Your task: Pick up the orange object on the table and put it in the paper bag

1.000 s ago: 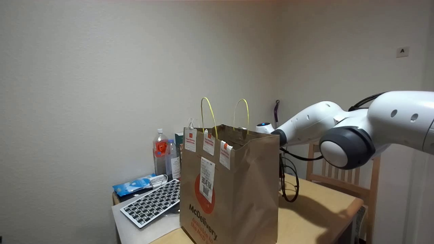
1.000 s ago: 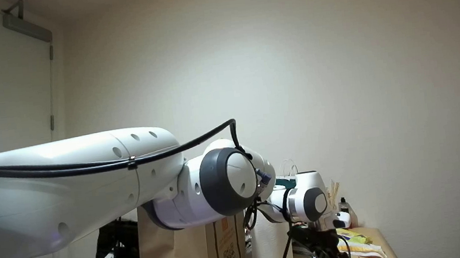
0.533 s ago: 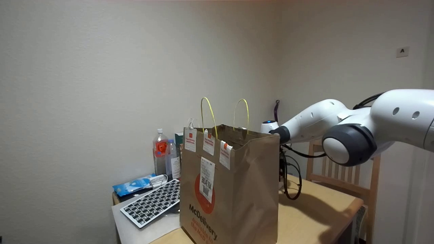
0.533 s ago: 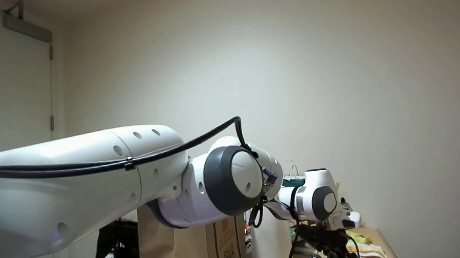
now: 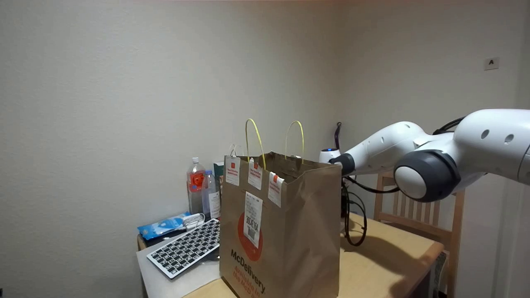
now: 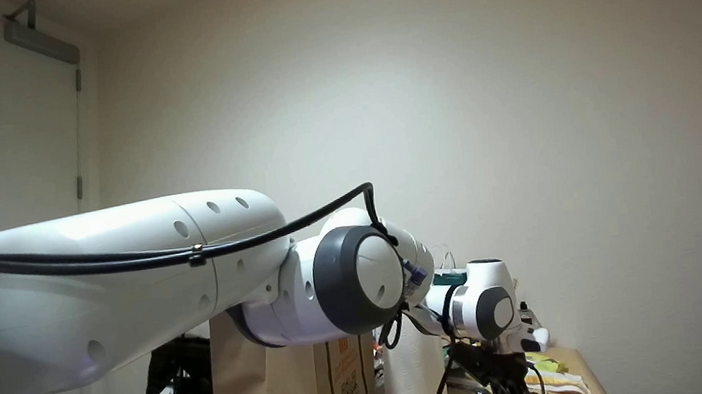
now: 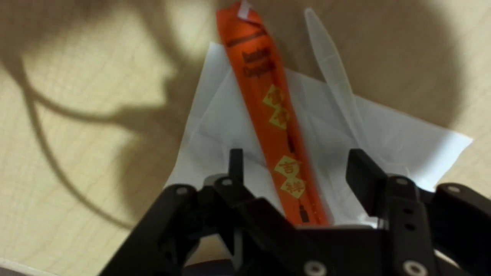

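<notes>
The orange object [image 7: 264, 103] is a long flat orange paper sleeve with yellow diamond marks. It lies on a white napkin [image 7: 215, 142] on the tan table [image 7: 92, 153]. My gripper [image 7: 297, 166] is open, with one finger on each side of the sleeve's near part in the wrist view, and holds nothing. The sleeve's near end is hidden behind the gripper. In an exterior view the black gripper [image 6: 504, 384] points down over the table. The brown paper bag [image 5: 310, 231] stands upright and open with yellow loop handles; it also shows behind the arm [image 6: 267, 391].
A translucent plastic utensil [image 7: 332, 65] lies beside the sleeve, partly on the napkin. A paper towel roll [image 6: 414, 375] stands between bag and gripper. A keyboard [image 5: 188, 248], a red-labelled bottle [image 5: 195, 186] and a blue packet [image 5: 163, 225] lie or stand beyond the bag. Cables hang from the arm.
The arm has moved a little to the right in both exterior views, mostly in the earlier half second; the gripper has barely moved. The paper bag has not moved.
</notes>
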